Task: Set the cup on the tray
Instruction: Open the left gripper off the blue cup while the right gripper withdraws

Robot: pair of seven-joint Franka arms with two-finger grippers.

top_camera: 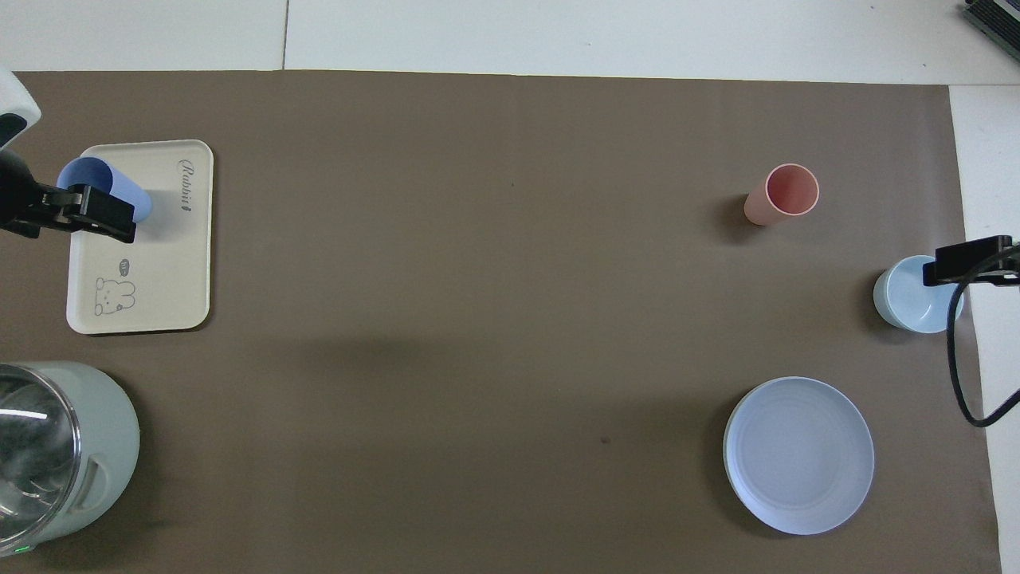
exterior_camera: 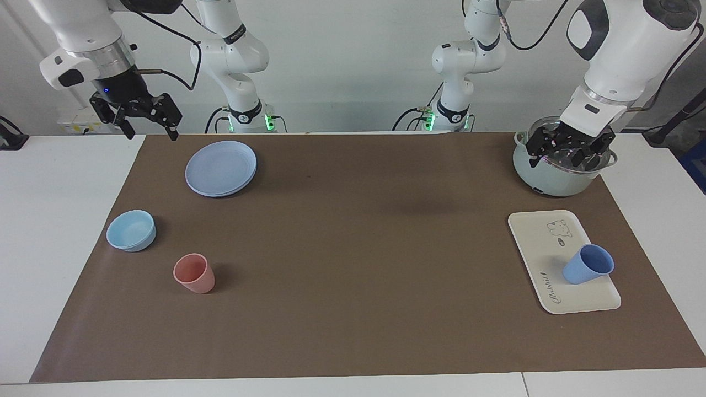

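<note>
Looking at the facing view, we see our left gripper point(exterior_camera: 571, 150) open at upper right, high over the tray. Our right gripper point(exterior_camera: 146, 118) waits open, upper left. Lower right, the cup point(exterior_camera: 588, 264) stands on the tray point(exterior_camera: 538, 242).

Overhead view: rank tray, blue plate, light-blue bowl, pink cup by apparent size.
1. tray, largest outline
2. blue plate, close to the tray; it lies nearer the camera, so true order is unsure
3. light-blue bowl, partly covered by the right gripper
4. pink cup, smallest
</note>
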